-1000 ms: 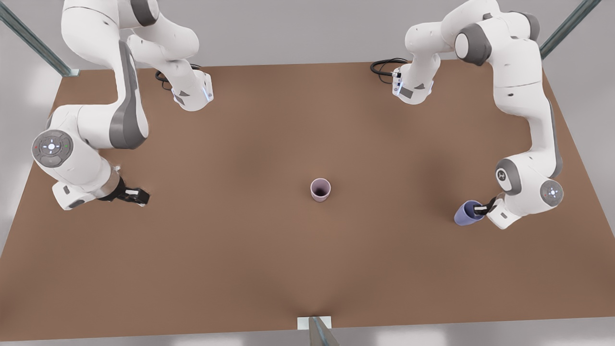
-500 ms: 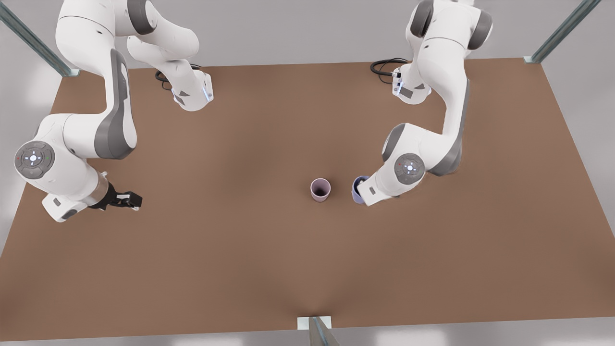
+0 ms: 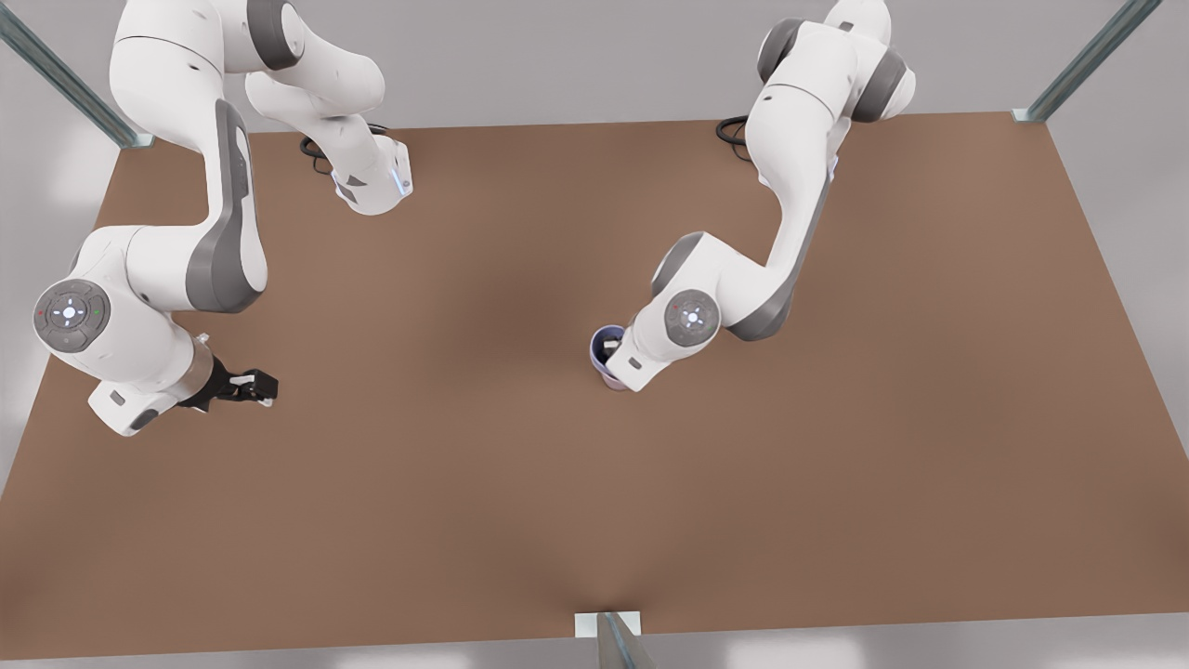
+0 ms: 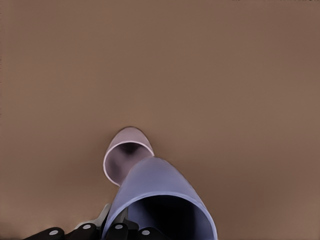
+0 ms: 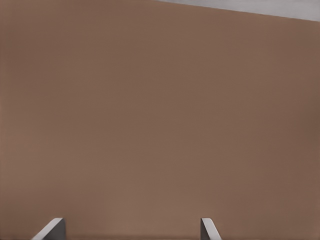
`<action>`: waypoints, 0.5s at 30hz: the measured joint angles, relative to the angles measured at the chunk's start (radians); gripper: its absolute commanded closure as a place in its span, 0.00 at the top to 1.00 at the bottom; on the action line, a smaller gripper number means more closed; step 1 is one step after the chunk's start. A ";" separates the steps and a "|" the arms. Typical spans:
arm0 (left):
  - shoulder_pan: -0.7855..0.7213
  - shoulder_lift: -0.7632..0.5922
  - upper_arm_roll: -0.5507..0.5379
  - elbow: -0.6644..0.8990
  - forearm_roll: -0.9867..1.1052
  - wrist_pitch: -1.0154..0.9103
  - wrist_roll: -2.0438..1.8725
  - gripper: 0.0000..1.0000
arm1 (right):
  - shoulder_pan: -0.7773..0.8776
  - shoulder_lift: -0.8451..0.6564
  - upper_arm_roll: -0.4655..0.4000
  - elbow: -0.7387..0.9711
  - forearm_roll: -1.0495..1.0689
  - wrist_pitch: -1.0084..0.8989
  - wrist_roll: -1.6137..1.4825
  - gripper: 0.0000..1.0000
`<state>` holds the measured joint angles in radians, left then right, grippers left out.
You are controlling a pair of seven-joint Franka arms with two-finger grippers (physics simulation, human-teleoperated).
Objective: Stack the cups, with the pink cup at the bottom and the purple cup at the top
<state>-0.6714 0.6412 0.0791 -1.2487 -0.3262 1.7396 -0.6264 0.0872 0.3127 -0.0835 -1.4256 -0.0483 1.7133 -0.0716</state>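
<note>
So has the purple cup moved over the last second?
Yes. The purple cup, held by the left gripper, travelled toward the front view's left, now above the stationary pink cup.

i see a plain brown table. the purple cup is matte bluish lavender, dark inside. the pink cup is pale dusty mauve with a lighter rim. both arms are white with grey joints.

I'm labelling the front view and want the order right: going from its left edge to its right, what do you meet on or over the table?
right gripper, open and waiting → purple cup, held by the left gripper over the pink cup.
</note>
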 measured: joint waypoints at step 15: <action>0.005 -0.021 -0.010 -0.103 0.074 0.067 -0.228 0.21 | 0.000 0.015 0.001 0.015 0.000 0.001 -0.036 1.00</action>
<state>-0.6665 0.6206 0.0689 -1.3512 -0.2520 1.8065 -0.8546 0.0874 0.3278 -0.0826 -1.4108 -0.0483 1.7139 -0.1072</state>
